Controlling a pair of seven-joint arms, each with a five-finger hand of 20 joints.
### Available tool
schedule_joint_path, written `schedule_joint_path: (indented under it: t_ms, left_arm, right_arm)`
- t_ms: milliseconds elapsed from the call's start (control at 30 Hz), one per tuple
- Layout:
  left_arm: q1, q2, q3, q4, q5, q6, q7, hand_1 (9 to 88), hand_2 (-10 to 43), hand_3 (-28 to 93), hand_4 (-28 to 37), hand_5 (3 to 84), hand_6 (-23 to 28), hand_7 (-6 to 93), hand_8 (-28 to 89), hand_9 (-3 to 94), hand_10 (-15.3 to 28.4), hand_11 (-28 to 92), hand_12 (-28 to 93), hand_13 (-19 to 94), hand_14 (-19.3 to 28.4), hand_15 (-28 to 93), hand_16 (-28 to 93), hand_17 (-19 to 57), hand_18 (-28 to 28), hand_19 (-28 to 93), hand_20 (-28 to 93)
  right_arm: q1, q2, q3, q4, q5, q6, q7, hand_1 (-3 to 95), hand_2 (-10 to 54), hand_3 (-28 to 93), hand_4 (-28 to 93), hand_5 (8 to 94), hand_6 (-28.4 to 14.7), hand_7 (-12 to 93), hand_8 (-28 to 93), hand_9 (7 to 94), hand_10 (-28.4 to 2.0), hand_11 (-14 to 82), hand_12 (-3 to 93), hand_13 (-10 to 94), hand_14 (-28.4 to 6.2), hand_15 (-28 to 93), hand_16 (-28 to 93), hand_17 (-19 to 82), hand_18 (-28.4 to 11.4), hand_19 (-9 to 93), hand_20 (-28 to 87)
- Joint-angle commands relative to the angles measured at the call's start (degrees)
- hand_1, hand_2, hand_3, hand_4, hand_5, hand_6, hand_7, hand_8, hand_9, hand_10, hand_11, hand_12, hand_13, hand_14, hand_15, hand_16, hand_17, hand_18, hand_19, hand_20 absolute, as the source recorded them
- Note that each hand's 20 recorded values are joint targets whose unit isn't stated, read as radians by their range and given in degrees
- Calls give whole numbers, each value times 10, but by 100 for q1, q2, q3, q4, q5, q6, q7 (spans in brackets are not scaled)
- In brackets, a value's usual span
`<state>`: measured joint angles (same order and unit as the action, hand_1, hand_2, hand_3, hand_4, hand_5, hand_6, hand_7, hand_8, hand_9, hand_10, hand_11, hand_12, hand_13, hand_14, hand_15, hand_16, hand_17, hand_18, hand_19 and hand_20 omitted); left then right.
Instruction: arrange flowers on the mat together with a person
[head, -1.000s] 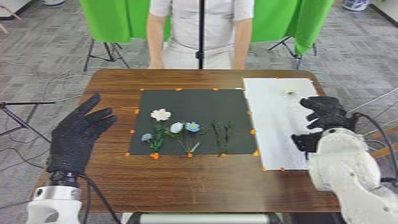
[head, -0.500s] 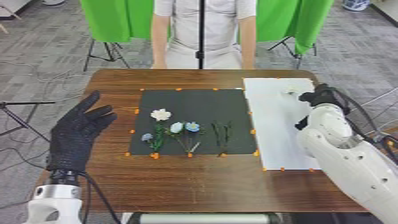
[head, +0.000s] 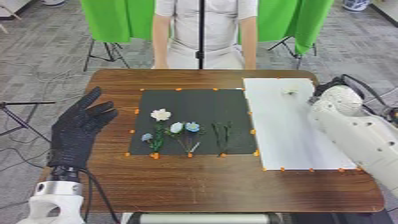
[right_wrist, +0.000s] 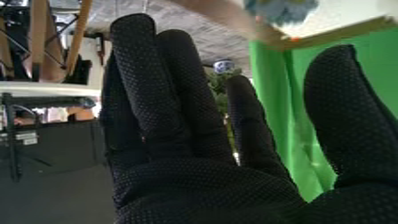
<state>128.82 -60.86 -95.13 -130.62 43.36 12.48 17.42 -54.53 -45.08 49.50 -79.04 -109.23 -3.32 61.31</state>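
From my remote seat, head view: left hand in black fabric glove at the table's left side, fingers loosely spread and relaxed, holding nothing. Right hand in black fabric glove by the far right corner of the brown wooden table, mostly behind its own white forearm. In the right wrist view I read that right hand as open, fingers straight, thumb apart, nothing gripped; past it, a blurred pale blue ruffled flower over a white surface. The small whitish flower lies on the far part of the long white mat. On the black rectangular mat, just left of the white one: a ruffled white flower, nearer me a small blue flower beside green leafy foliage, then a pale rounded bud next to a round blue flower (their thin stems converge; I can't tell which touches which), and slim green sprigs to the right.
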Motion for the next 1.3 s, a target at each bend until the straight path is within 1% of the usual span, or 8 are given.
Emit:
schedule_joint_path:
  t_ms: [33,233,433,600,800,967,1133,1300]
  left_arm:
    - [-102,-3,26,50,-23,-64,-77,241,75,756,-225,413,100,72,-66,423,211,263,127,314,276,548,-64,-30,266,591,190]
    - [-128,-34,34,64,-15,-80,-87,242,75,755,-226,416,102,71,-66,423,211,263,127,313,275,548,-64,-30,266,591,190]
    - [-163,-141,29,96,32,-194,-239,242,75,755,-225,417,103,72,-66,423,211,264,127,314,276,548,-64,-30,266,591,191]
    - [-170,-97,81,99,-25,-113,-62,242,75,756,-225,419,104,73,-66,423,211,264,127,313,276,548,-64,-30,266,590,190]
    - [-181,-103,113,116,-41,-112,-75,243,76,754,-225,419,104,73,-66,423,211,264,127,314,275,548,-64,-31,265,590,191]
    - [-169,-122,117,111,-45,-89,-49,243,76,755,-225,419,105,73,-66,423,211,264,127,313,275,548,-64,-30,265,590,191]
    - [-155,-133,136,115,-45,-106,-30,242,76,755,-225,419,105,73,-66,423,211,265,127,313,275,547,-64,-31,265,590,192]
    - [-195,-153,169,127,-35,-130,-76,242,76,756,-225,418,104,73,-66,423,211,265,127,313,276,547,-64,-30,266,590,192]
  right_arm:
    - [86,-76,142,129,280,-479,-99,300,0,715,-213,347,-16,89,-105,607,-205,237,144,608,-183,564,84,196,-284,694,71]
    - [45,-221,222,270,523,-660,-73,299,-6,722,-219,344,-11,88,-105,600,-204,226,142,602,-184,558,85,191,-284,684,71]
    - [-145,-314,382,278,621,-904,-174,296,-8,726,-224,335,-1,92,-105,581,-206,211,141,594,-185,556,86,183,-284,673,74]
    - [-27,-428,338,375,644,-1093,-333,298,-13,733,-228,325,7,95,-107,563,-205,199,141,584,-184,555,89,177,-284,667,81]
    - [-96,-523,375,410,724,-1212,-493,312,-20,740,-239,359,30,112,-120,551,-197,184,140,566,-183,503,83,173,-284,630,80]
    - [-82,-551,180,426,397,-1145,-718,343,-37,738,-255,432,38,141,-137,555,-188,173,138,563,-181,459,90,172,-284,597,85]
    - [-105,-565,-36,387,-3,-1291,-886,435,-89,727,-281,604,50,176,-158,649,-124,185,139,641,-127,414,125,229,-261,582,97]
    - [-292,-660,-21,371,-100,-1392,-839,457,-95,711,-283,619,52,177,-160,672,-115,192,141,661,-111,410,139,241,-253,582,97]
